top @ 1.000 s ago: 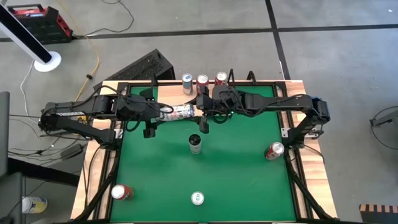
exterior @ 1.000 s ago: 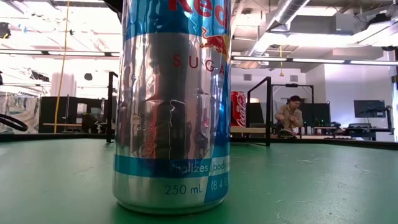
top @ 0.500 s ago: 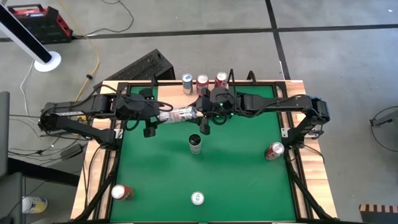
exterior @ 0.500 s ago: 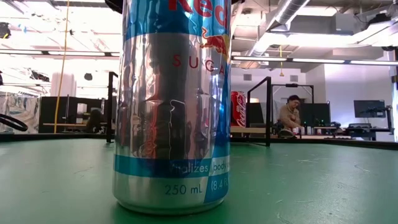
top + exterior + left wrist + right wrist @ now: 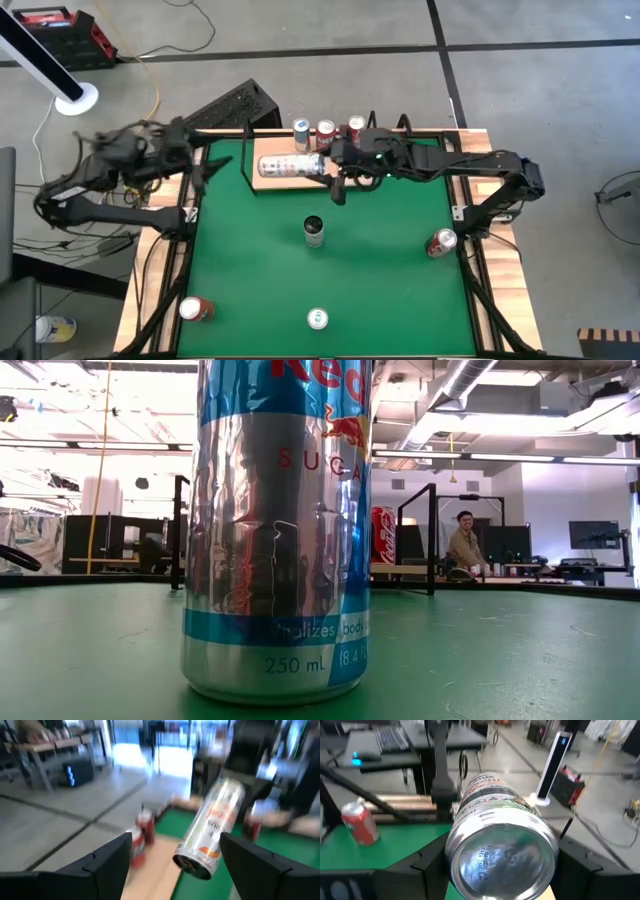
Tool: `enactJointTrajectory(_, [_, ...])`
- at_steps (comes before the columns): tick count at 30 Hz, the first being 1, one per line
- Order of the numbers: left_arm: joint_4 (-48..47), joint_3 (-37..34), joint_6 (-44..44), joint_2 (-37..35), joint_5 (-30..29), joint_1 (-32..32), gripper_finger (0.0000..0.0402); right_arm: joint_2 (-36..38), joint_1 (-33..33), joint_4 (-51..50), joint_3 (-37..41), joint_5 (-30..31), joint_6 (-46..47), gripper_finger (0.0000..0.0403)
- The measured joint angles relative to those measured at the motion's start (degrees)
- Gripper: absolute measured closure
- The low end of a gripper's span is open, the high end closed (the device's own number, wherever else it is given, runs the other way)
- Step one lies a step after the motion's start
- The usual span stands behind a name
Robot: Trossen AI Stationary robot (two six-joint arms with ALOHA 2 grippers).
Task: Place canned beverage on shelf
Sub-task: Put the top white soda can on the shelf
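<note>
1. The right end effector [image 5: 334, 172] is grasping a slim silver can [image 5: 292, 166]. The right wrist view shows a dark finger pressed on each side of the can, with its base facing the camera.
2. The can lies on its side over the shelf [image 5: 262, 177], the light-wood board at the far edge of the green mat [image 5: 390, 260]. It hangs well above the board.
3. The left end effector [image 5: 207, 170] is released and holds nothing. It sits near the mat's left edge, well apart from the can, with its fingers spread.
4. Three upright cans [image 5: 325, 131] stand in a row just behind the held can.
5. Further out, a dark-topped can [image 5: 314, 231] stands mid-mat. Others are at the right edge [image 5: 441, 242], the near left corner [image 5: 193, 309] and the near middle [image 5: 317, 319].
6. Risks, as I judge them:
   - Let go while on its side, the can would likely roll off the board.
   - Tipping it upright could swing it into the row behind and topple one of those cans.
   - The grip seems to be near one end, so the can may pivot or slip between the fingers.
7. Hard to make out:
   - The left arm is smeared in the high view.
   - The left wrist view is blurred.
   - A blue-and-silver Red Bull can [image 5: 278, 530] fills the low view and hides most of the shelf.
   - Far behind it, a person [image 5: 463, 540] is seated.
</note>
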State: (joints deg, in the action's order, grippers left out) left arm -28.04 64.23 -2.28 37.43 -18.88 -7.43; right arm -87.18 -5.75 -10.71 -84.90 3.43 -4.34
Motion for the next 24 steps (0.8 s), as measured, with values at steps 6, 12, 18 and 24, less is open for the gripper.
enactJointTrajectory(6, [24.1, -17.1, -16.6, -10.7, -2.1, -0.3, 0.0116, 2.6, -1.0, 5.9, -0.1, -0.1, -0.2, 0.0118])
enactJointTrajectory(12, [45.5, -31.0, -38.8, -13.7, -7.3, -0.3, 0.0116, 2.9, -1.1, 14.8, -0.1, -0.2, -1.8, 0.0118])
enactJointTrajectory(18, [58.3, -37.5, -52.5, -11.7, -6.7, -0.3, 0.0116, 2.5, -1.1, 18.5, -0.1, -0.6, -2.4, 0.0118])
enactJointTrajectory(24, [59.4, -37.6, -55.7, -8.5, -1.9, -0.3, 0.0116, 2.4, -0.3, 17.7, -0.1, -1.8, -3.1, 0.0118])
